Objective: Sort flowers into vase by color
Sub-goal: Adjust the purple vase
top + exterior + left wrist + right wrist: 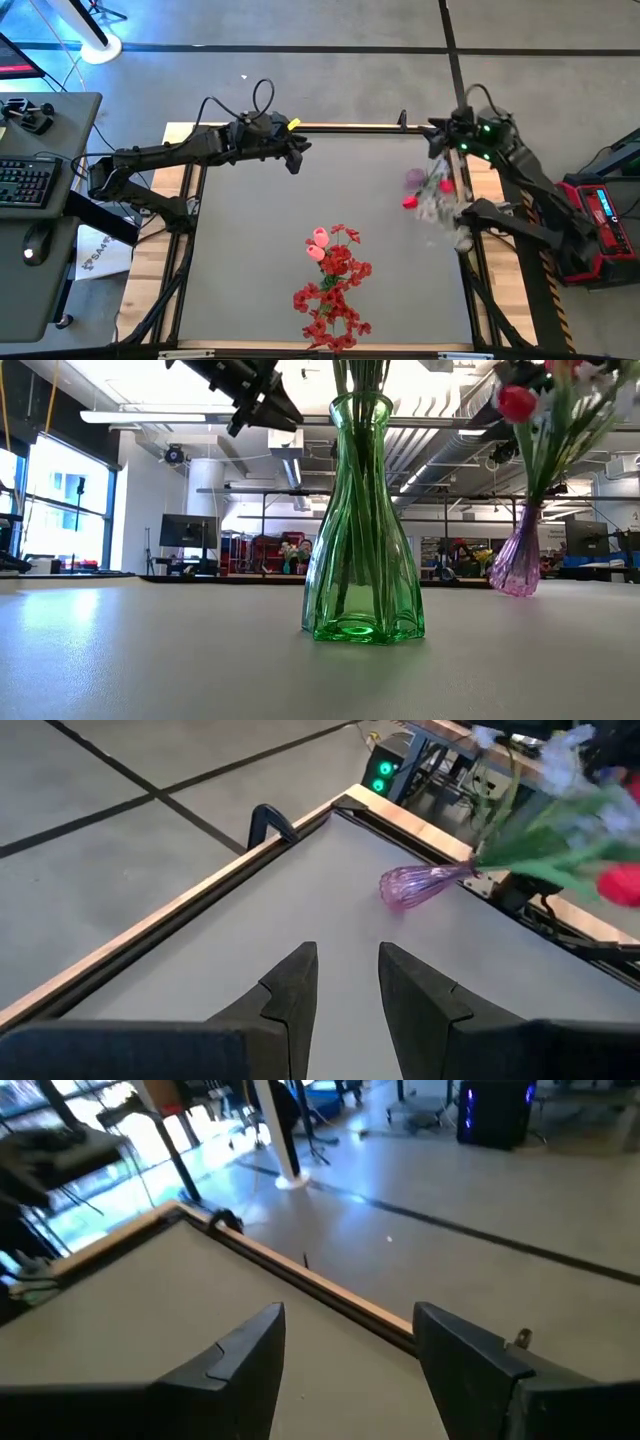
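Note:
A green glass vase (360,560) stands on its base near the table's near edge. It holds red blossom clusters and pink buds (334,285) on green stems. A purple vase (517,565) (415,885) tilts by the right edge, with white sprays and a red bud (409,202) (516,402). My left gripper (296,160) (347,975) hangs open in the air near the far edge, left of centre. My right gripper (438,140) (350,1335) is partly open above the far right corner, beyond the purple vase. Neither holds anything.
A black clamp (268,820) sits on the wooden far edge rail (350,126). The grey table surface (260,230) between the two vases and toward the left edge lies bare. A desk with a keyboard (25,182) stands off the left side.

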Available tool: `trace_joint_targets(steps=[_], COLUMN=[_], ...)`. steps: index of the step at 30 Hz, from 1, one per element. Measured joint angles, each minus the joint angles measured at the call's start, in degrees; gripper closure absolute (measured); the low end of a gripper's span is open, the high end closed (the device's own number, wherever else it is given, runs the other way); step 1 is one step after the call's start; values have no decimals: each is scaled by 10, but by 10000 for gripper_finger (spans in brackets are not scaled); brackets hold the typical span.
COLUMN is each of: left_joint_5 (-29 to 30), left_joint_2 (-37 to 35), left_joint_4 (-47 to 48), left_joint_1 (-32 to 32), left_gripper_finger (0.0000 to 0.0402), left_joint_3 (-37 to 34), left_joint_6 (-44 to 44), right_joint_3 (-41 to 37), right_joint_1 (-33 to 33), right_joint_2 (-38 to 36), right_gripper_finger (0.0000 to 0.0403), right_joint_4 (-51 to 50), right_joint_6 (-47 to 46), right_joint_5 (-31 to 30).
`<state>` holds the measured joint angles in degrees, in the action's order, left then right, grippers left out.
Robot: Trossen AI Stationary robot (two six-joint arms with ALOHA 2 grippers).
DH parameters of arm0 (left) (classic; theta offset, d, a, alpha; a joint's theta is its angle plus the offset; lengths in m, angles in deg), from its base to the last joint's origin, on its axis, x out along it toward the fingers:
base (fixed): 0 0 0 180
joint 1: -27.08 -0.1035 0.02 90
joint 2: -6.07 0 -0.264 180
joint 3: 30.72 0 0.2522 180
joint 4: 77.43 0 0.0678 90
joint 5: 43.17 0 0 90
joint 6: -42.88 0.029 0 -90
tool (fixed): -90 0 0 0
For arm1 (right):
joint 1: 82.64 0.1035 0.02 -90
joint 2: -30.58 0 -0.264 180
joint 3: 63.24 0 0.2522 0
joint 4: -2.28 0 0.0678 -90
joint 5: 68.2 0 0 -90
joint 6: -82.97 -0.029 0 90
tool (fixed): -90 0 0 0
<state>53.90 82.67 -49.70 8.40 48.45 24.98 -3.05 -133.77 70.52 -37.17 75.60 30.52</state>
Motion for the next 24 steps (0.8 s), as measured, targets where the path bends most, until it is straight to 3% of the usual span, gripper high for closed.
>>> trace_joint_targets(steps=[6, 13, 18, 24], left_joint_5=[0, -26, -48, -50], left_joint_2=[0, 0, 0, 0], left_joint_4=[3, 4, 4, 3], left_joint_1=[-15, -38, -55, -74], left_gripper_finger=[303, 303, 303, 303], left_joint_3=[0, 0, 0, 0], left_joint_6=[11, 48, 96, 144], right_joint_3=[37, 98, 182, 234], right_joint_1=[-49, -74, -58, 35], right_joint_2=[71, 96, 104, 131], right_gripper_finger=[195, 195, 195, 195], right_joint_4=[12, -31, -211, -418], right_joint_6=[8, 11, 140, 268], right_joint_5=[16, 88, 196, 158])
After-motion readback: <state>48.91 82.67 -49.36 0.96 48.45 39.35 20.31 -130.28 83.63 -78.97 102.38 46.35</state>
